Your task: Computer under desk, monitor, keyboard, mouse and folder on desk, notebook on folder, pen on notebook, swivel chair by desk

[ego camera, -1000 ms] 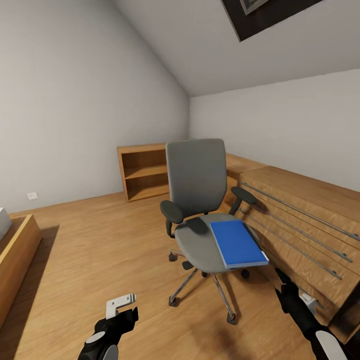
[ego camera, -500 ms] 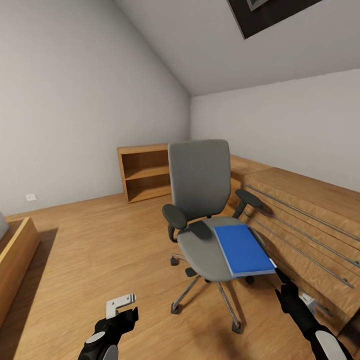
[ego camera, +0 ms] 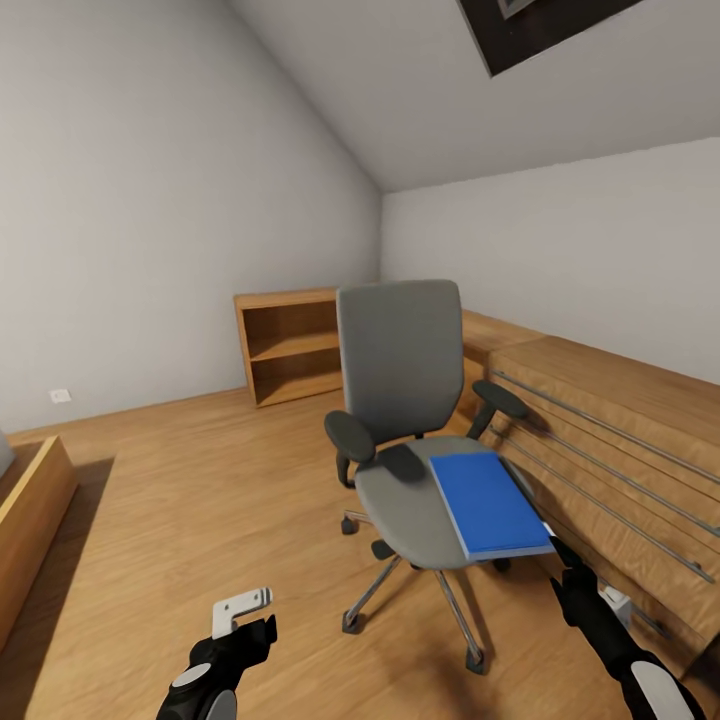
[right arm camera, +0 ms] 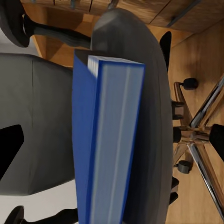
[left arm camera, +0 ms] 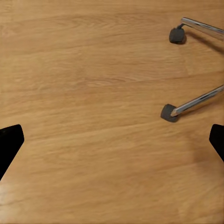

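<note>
The swivel chair stands in the middle of the wooden floor, grey with black armrests and a chrome star base. The bright blue folder lies flat on the right half of its seat, one corner past the seat's edge. My right gripper hovers low, just right of and below that corner, open. In the right wrist view the folder's white page edge faces my open right gripper, with the seat behind it. My left gripper is open over bare floor, left of the chair's base. The left wrist view shows my left gripper above the floor, near two chair casters.
A low light-wood cabinet with long metal handles runs along the right wall, close behind the chair. An open wooden bookshelf stands at the back wall. A wooden edge juts in at the left. Open floor lies between it and the chair.
The whole view has shifted slightly, so the chair and folder sit a little lower and larger in the frame. Both grippers keep their places and stay open.
</note>
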`<state>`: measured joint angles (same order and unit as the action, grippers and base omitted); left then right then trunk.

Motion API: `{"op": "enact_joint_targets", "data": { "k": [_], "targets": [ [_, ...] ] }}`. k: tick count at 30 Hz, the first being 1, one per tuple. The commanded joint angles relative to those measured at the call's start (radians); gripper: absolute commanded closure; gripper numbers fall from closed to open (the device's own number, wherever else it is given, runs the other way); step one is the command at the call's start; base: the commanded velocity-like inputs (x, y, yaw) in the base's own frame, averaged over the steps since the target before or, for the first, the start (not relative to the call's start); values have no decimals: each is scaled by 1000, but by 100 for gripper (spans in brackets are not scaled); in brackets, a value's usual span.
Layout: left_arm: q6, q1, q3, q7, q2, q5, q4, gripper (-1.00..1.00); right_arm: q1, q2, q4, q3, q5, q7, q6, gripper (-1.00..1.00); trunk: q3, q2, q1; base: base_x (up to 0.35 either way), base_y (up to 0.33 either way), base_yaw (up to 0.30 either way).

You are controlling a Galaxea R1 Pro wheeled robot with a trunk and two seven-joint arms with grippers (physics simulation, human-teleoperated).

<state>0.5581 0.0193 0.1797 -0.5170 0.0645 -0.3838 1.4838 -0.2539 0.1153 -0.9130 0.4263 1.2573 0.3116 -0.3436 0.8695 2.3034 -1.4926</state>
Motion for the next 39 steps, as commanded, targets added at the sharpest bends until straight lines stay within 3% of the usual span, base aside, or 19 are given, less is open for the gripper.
{"op": "enact_joint_targets", "data": {
  "k": [1, 39],
  "targets": [
    [1, 1, 1, -10, 0, -10, 1, -100, -1, 0, 0, 3, 7, 1, -8, -100, 1, 0, 0, 123, 0, 0],
    [3, 1, 1, -9, 1, -10, -22, -100, -1, 0, -1, 3, 7, 1, -7, -100, 1, 0, 0, 67, 0, 0]
  ]
}}
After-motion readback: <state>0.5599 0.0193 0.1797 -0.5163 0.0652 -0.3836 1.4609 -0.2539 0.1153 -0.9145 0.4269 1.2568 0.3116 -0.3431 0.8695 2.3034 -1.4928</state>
